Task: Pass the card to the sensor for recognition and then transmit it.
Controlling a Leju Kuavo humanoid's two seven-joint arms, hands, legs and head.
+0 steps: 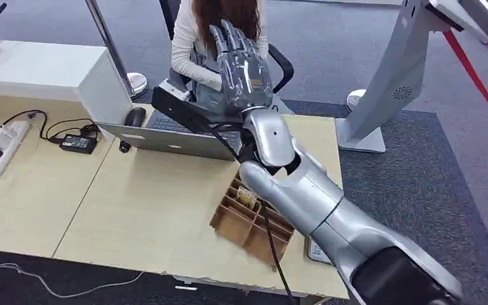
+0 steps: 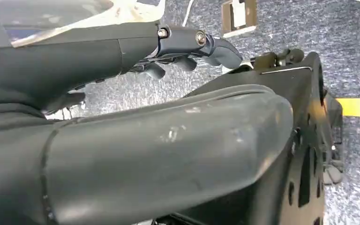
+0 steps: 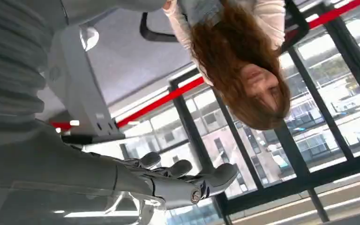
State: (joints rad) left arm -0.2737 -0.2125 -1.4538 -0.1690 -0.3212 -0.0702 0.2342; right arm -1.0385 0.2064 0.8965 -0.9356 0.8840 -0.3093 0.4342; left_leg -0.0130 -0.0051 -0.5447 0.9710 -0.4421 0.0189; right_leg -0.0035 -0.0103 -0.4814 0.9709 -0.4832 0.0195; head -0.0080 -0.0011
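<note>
Above the wooden desk (image 1: 152, 210), the robot's right hand (image 1: 240, 70) is raised high, reaching out toward the person (image 1: 197, 38) who sits on the far side. Its fingers are stretched out and apart. I see no card in it, from the head view or from the right wrist view, so the hand looks let go and holds nothing.

The card itself is hard to find. A brown box with small sections (image 1: 253, 219) sits on the desk near the robot, and something small and pale lies in one far section. That may be a card, but it is too small to tell. A white flat thing (image 1: 318, 252) peeks out just beside the box, partly under the arm. It could be the sensor, but I cannot be sure.

A grey laptop (image 1: 171, 136) stands between the box and the person.

The left hand (image 2: 187, 44) hangs low by the robot's body, over the carpet. Its fingers look loosely bent with nothing in them.

My guess is that this is the handing-over step, right at its end, since the hand is out by the person and is bare. Next, the arm would need to come back down carefully, without bumping the laptop or the box.
</note>
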